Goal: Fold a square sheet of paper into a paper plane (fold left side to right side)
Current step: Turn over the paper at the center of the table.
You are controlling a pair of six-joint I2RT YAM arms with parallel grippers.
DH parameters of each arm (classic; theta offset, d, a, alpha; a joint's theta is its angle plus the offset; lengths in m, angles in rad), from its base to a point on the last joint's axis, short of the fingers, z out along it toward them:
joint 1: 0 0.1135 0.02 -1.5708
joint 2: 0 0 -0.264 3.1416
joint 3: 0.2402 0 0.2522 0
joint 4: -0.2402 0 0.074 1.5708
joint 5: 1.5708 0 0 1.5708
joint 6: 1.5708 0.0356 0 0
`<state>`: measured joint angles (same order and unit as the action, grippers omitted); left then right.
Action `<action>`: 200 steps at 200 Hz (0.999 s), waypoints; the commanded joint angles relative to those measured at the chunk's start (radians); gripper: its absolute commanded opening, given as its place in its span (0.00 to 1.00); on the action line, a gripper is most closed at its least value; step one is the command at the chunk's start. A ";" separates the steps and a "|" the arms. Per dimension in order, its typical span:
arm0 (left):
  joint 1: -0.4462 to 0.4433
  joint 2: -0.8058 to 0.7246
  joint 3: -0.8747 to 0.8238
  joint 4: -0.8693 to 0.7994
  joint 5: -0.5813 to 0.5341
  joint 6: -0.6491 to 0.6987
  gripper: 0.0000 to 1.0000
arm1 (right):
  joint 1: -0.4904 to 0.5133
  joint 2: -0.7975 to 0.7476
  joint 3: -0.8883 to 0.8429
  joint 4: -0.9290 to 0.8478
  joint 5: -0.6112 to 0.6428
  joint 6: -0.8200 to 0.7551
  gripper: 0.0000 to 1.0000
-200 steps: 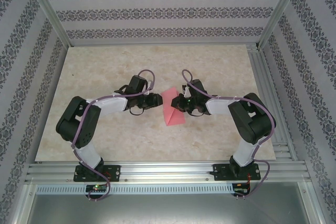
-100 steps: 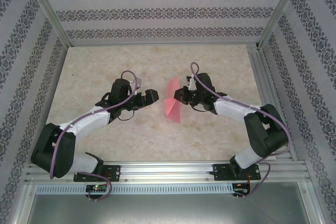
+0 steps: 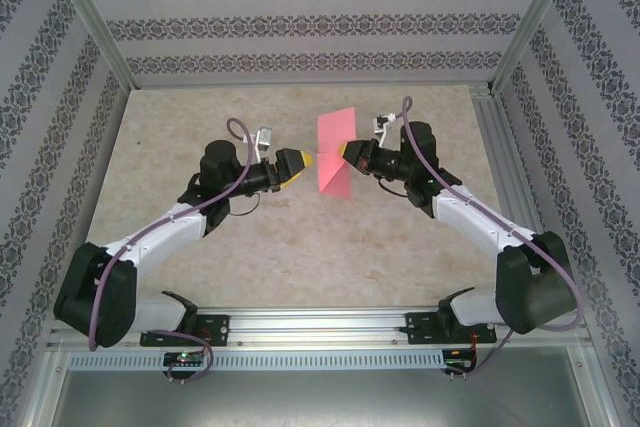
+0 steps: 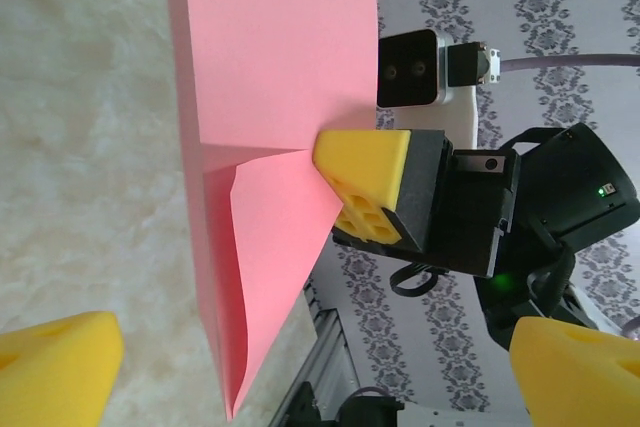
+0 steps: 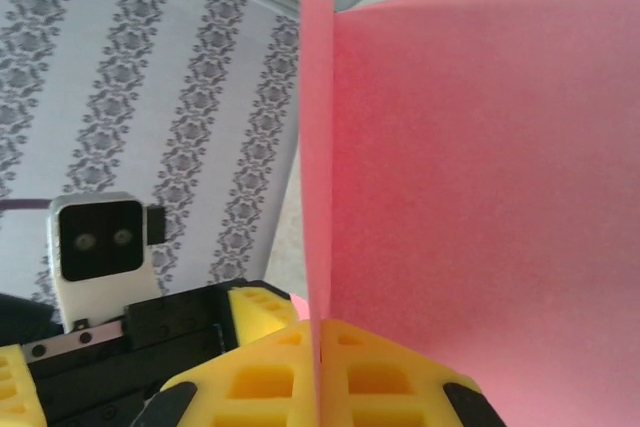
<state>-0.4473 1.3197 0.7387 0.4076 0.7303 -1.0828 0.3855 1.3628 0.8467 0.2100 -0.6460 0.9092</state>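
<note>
The square sheet of paper (image 3: pixel 335 150) is pink-red, creased and hangs upright above the table, its pointed end toward the near side. My right gripper (image 3: pixel 347 152) is shut on the sheet's right edge. In the right wrist view its yellow fingertips (image 5: pixel 380 382) pinch the sheet (image 5: pixel 480 167) between them. My left gripper (image 3: pixel 300 160) stands open just left of the paper, not touching it. In the left wrist view its yellow pads (image 4: pixel 50 367) sit wide apart at the bottom corners. The paper (image 4: pixel 270 97) and the right gripper (image 4: pixel 330 162) lie ahead of them.
The beige table (image 3: pixel 200 117) lies under both outstretched arms. Patterned walls (image 3: pixel 300 27) and aluminium frame posts (image 3: pixel 95 27) enclose it. A metal rail (image 3: pixel 320 327) runs along the near edge by the arm bases.
The left gripper opened wider. Both arms rose, and the right gripper lifted the paper higher above the table.
</note>
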 commanded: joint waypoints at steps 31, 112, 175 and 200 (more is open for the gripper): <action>-0.051 0.060 0.061 0.159 0.043 -0.070 1.00 | 0.023 -0.036 0.049 0.131 -0.048 0.088 0.04; -0.067 0.075 0.090 0.167 0.062 -0.064 0.59 | 0.039 -0.005 0.028 0.247 -0.057 0.170 0.04; -0.069 0.074 0.097 0.152 0.066 -0.051 0.30 | 0.039 0.001 0.019 0.245 -0.049 0.171 0.04; -0.068 0.074 0.099 0.136 0.063 -0.042 0.22 | 0.037 -0.001 0.015 0.233 -0.050 0.164 0.05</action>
<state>-0.5064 1.3899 0.8093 0.5346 0.7803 -1.1538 0.4126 1.3590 0.8703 0.4202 -0.6868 1.0767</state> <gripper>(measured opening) 0.250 0.051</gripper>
